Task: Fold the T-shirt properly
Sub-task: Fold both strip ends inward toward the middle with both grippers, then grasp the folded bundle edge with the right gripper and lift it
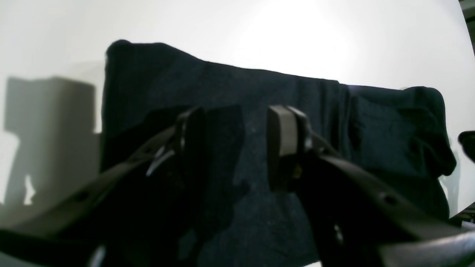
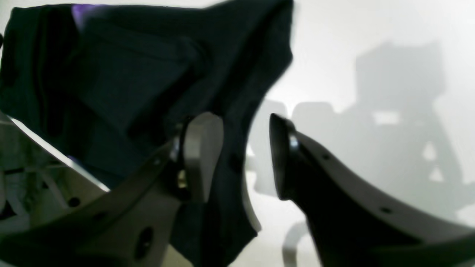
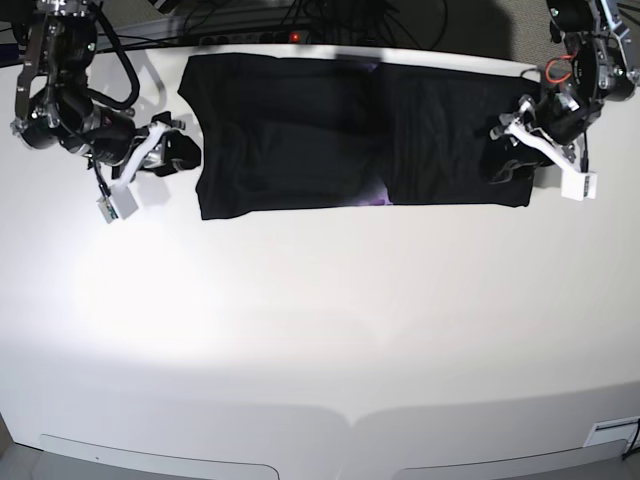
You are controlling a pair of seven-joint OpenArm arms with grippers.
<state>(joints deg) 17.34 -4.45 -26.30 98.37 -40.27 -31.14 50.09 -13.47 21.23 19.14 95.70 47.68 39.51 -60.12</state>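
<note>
**Both Grippers Standing Open at the Ends of a Half-Folded Shirt**

The large black cloth T-shirt is lying flat as a long band toward the far edge of the white counter, plain side up, with a sliver of purple print peeking out at its near hem. The left gripper is hanging over one short end of the T-shirt with its jaws standing apart and nothing between them, the cloth lying beneath. The right gripper is sitting at the opposite short end, jaws likewise parted; the T-shirt's edge is draping just beside its light-coloured finger, and no pinch on the fabric is showing.

Judging from this layout, the step in hand is taking hold of the ends for the next fold. Doing it well is likely calling for each gripper to be catching every layer at its corner, not just the top one, and for both ends to be rising together so the band is staying square. The bunched corner beside the right gripper is looking prone to slipping.
</note>
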